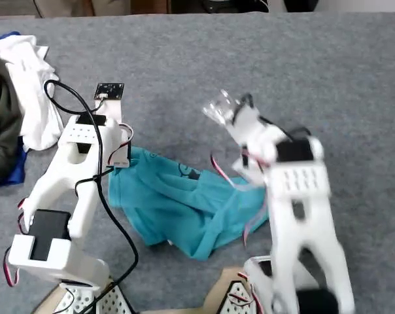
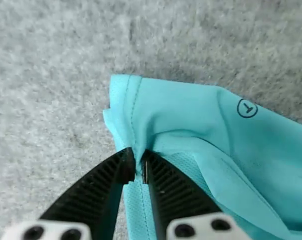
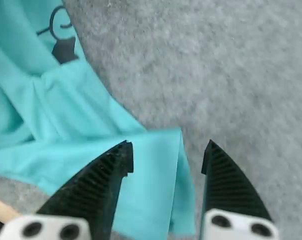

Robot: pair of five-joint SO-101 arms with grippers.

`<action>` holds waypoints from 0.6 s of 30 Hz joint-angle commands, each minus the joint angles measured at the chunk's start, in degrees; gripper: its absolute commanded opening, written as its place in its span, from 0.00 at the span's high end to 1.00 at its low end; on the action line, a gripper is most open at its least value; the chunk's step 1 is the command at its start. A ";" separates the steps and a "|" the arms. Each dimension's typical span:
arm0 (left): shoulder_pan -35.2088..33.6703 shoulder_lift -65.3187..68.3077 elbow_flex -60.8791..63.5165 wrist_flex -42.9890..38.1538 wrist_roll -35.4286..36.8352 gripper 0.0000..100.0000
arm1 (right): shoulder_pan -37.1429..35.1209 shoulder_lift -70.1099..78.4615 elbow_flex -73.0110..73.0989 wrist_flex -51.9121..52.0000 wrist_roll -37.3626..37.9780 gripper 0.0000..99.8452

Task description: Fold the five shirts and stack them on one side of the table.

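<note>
left end effector (image 2: 137, 164) pinches circle-marked teal shirt (image 2: 191, 117)

I see a grey, felt-like surface (image 1: 328, 72) stretching across my overhead feed. A teal shirt (image 1: 178, 203) lies crumpled on it near the front middle, spread in loose folds. Well apart from it, at the left edge, sits a heap: a white shirt (image 1: 31, 85) against a dark green garment (image 1: 1, 124), with a blue garment (image 1: 14, 171) showing under them.

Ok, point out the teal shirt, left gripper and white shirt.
teal shirt (image 1: 178, 203): high view, crumpled middle.
left gripper (image 2: 137, 165): left wrist view, between its fingertips.
white shirt (image 1: 37, 104): high view, its middle.
</note>
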 commanded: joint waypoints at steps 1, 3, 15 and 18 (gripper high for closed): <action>-0.35 -0.22 -1.49 -0.44 0.35 0.98 | -0.57 13.67 -10.51 -1.14 -0.79 0.76; -0.35 -0.22 -1.49 -0.44 0.44 0.98 | 0.04 19.56 -13.67 -0.18 -0.79 0.76; -0.35 -0.22 -1.85 -0.62 0.35 0.98 | 10.07 31.96 -19.82 8.70 -0.35 0.90; -0.35 -0.22 -1.67 -0.62 0.35 0.98 | 12.26 31.96 -19.91 11.52 -0.26 0.90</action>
